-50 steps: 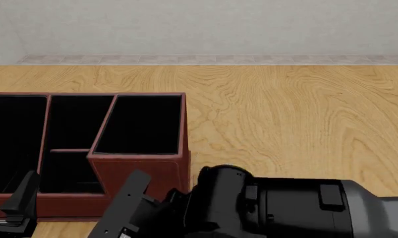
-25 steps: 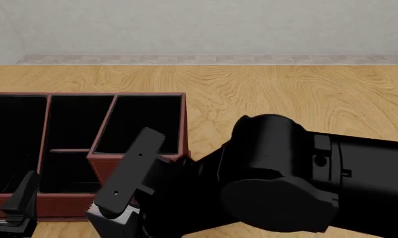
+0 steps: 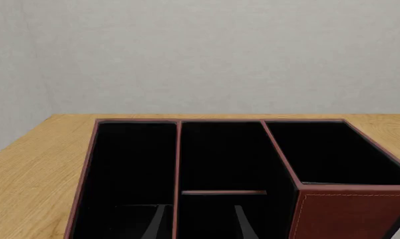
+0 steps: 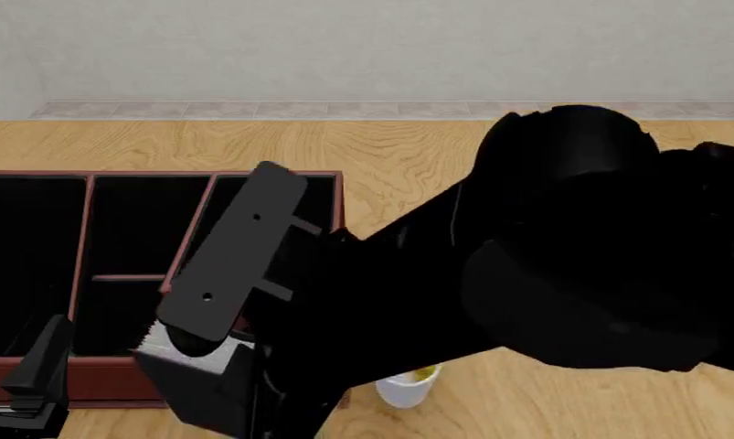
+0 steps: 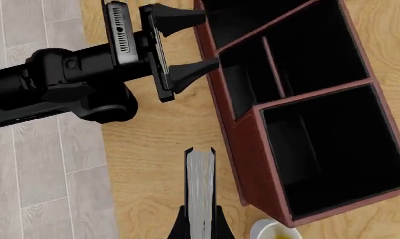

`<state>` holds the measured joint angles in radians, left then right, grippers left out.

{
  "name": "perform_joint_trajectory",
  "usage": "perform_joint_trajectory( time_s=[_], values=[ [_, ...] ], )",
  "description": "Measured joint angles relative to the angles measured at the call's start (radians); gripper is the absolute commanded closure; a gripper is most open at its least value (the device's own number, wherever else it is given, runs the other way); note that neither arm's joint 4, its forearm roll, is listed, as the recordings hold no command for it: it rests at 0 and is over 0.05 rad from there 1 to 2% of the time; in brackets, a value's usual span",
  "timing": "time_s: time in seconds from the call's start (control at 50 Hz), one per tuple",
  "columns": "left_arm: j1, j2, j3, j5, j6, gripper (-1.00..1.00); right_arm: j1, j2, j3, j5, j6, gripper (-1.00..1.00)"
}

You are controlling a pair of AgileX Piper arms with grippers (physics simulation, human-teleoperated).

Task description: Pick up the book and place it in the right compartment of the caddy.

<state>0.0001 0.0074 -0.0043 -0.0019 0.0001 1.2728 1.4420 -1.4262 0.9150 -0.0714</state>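
Right tool (image 5: 200, 230) clamps book (image 5: 201, 189) edge-on, aloft near caddy (image 5: 249, 164) front; right compartment (image 5: 333, 149) just beside. Left tool (image 5: 190, 47) wide, idle.

Two black arms, matte finish, no markings legible
Right arm (image 4: 562, 265): bulky rounded black housings, a domed joint cap on top, a flat dark grey plate bearing two small screw dots. Left arm (image 5: 60, 84): cylindrical black segments with rounded joints, a grey ribbed strip on the wrist block, a thin flat crossbar. Left gripper (image 5: 186, 42): two tapered black fingers (image 5: 193, 69), wedge-shaped. Right gripper (image 5: 201, 224): slim black fingers, only partly visible. No cables seen
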Motion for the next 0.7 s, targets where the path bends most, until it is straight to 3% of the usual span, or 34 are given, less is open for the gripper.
perform_joint_trajectory(
  time_s=[0.24,0.7],
  values=[
    [0.000,0.000,0.000,0.000,0.000,-1.00,-0.033,-0.007,-0.115,0.078,-0.044,1.00],
    [0.000,0.000,0.000,0.000,0.000,-1.00,-0.108,0.019,-0.442,0.247,-0.150,1.00]
  ],
)
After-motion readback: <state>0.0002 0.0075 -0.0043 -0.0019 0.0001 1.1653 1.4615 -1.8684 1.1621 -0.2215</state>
